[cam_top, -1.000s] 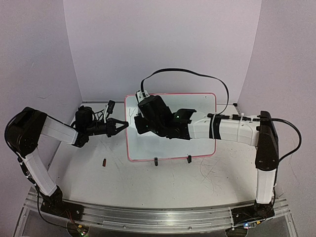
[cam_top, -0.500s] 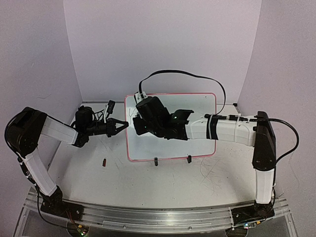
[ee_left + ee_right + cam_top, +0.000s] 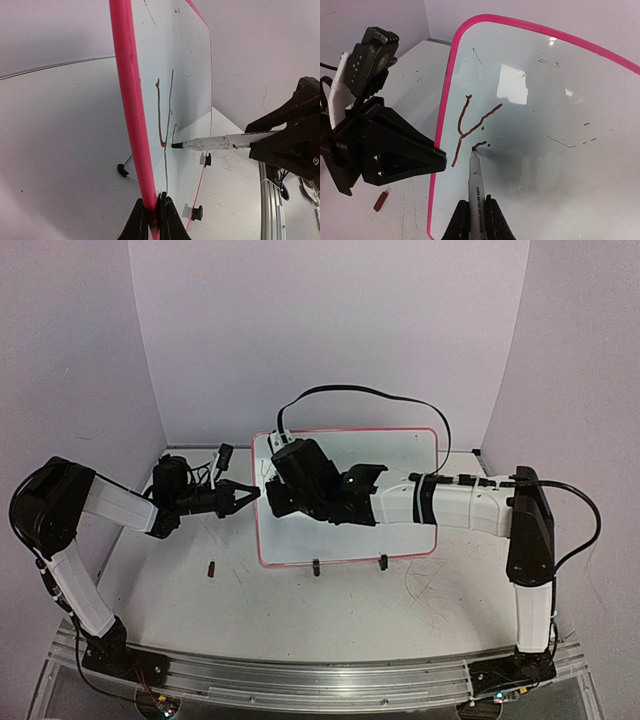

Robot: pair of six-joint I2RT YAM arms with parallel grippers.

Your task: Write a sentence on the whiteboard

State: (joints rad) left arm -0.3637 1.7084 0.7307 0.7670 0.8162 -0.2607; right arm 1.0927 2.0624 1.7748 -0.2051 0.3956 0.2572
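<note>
Whiteboard (image 3: 545, 100): your left pincer (image 3: 153, 220) pinches its pink frame, steadying it upright; your right pincer (image 3: 473, 220) clamps marker (image 3: 474, 177), tip on board beside "Y" (image 3: 470, 125), for next letter.

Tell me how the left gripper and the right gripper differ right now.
The left gripper pinches the whiteboard by its pink left edge; the right gripper pinches a marker. The left gripper sits beside the board, off its face; the right gripper is in front of that face, marker tip at the written marks. Both are shut on something.
</note>
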